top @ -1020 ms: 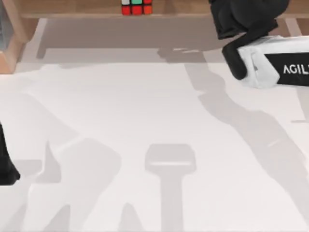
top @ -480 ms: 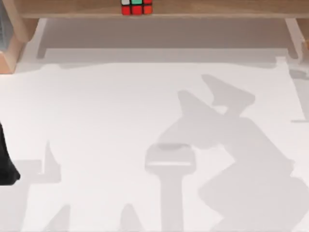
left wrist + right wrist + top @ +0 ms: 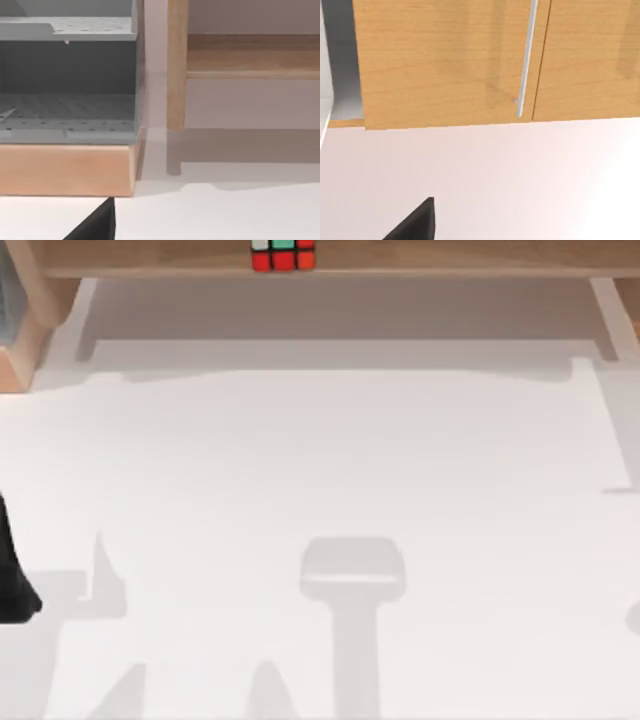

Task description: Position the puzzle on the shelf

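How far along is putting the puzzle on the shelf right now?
Done, by the look of it: the puzzle sits on the shelf board at the far edge of the top view, with no hand on it. The left arm rests at the table's left edge. Nothing is in hand, and nothing obvious is left.

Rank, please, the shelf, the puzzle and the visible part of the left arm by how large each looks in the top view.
1. The shelf, spanning the far edge.
2. The left arm, a dark sliver at the table's left edge.
3. The puzzle on the shelf, slightly smaller than that sliver.
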Available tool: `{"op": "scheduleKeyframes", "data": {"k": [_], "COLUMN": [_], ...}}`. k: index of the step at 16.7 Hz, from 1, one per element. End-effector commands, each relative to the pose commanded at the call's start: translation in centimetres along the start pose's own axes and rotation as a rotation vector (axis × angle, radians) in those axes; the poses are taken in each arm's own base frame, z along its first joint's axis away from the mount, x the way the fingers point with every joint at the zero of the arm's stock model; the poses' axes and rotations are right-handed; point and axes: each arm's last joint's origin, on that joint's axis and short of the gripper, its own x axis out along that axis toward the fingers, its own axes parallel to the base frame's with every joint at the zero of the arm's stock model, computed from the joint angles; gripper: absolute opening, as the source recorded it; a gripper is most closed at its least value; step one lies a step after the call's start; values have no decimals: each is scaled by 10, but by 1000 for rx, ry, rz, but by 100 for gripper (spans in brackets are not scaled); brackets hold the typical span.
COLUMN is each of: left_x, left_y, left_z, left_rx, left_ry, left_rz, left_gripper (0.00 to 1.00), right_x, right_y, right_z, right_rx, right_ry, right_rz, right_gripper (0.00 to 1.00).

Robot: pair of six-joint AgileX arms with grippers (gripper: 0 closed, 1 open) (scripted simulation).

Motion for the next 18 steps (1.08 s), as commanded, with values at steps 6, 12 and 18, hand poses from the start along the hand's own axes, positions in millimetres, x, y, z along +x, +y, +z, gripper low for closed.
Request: {"op": "scheduleKeyframes", "data": {"k": [6,12,18], "left_x": [0,0,0], "left_y": [0,0,0], "left_z": [0,0,0], "left_rx": [0,0,0], "left_ry": [0,0,0], "left_rz": [0,0,0], "left_gripper": [100,100,100], "right_x": [-25,-24,-2], "right_y": [52,53,59], "right_z": [14,14,17], "right_rx": [54,54,57], "right_ry": [-101,-103,-107], "right_rz": [212,213,218], "right_gripper": [100,100,100]}}
